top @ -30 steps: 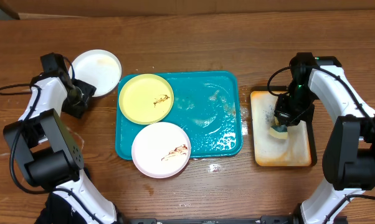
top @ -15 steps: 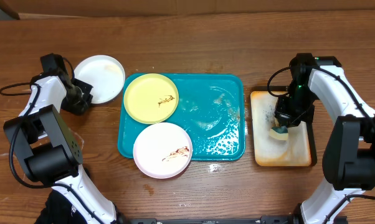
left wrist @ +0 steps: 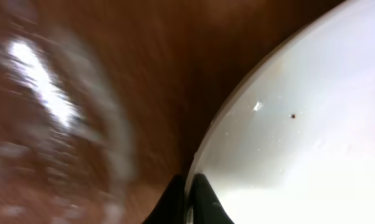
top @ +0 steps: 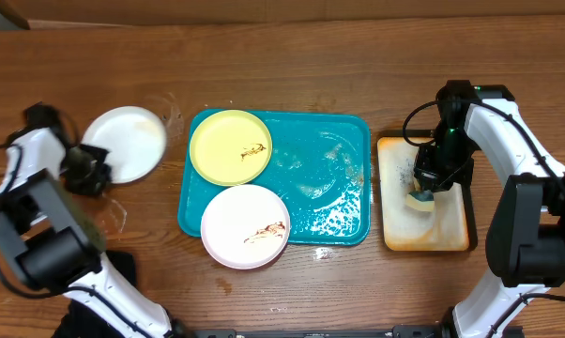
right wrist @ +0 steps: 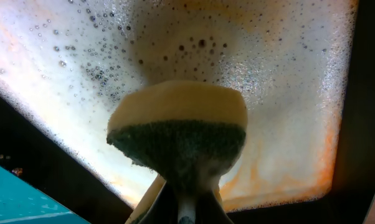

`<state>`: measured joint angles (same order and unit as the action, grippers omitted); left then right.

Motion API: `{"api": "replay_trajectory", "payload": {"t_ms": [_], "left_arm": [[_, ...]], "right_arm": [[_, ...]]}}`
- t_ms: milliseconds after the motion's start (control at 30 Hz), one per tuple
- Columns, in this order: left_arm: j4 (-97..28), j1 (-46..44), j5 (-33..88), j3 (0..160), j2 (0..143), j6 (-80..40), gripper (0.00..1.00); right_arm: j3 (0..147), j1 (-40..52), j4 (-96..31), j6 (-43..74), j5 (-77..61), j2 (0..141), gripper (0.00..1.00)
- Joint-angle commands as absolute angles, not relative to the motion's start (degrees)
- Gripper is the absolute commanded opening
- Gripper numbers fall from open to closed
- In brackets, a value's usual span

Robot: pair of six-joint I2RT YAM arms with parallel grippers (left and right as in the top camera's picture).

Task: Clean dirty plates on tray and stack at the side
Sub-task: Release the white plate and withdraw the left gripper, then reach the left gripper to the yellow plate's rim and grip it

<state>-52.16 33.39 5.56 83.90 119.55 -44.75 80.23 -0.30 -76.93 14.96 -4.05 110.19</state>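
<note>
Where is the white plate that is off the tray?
Overhead, the white plate is at far left, apart from the teal tray, its rim pinched by the left claw.

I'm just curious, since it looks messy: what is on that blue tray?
A yellow-green plate and a white plate, each smeared brown, the white one overhanging the near rim of the blue tray. Suds wet its bare right side. The tray floor under the plates is hidden.
</note>
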Motion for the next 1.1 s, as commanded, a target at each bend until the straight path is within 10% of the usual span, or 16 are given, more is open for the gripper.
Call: {"api": "replay_trajectory", "payload": {"t_ms": [0, 433, 733, 1067], "left_arm": [[-53.54, 37.82, 2.76, 82.72, 120.18, -43.11, 0.04], [-53.56, 45.84, 2.61, 82.72, 120.18, -38.37, 0.04], [-53.58, 45.82, 3.05, 83.13, 120.18, -37.43, 0.5], [-58.57, 45.74, 2.98, 88.75, 115.63, -37.26, 0.6]], "right_arm": [[80.09, -0.12, -76.62, 14.74, -4.25, 109.1, 0.04], [80.09, -0.08, -76.62, 14.72, -5.28, 109.1, 0.04], [80.09, -0.08, -76.6, 14.72, -5.28, 109.1, 0.04], [80.09, -0.08, -76.62, 14.72, -5.3, 109.1, 0.04]]}}
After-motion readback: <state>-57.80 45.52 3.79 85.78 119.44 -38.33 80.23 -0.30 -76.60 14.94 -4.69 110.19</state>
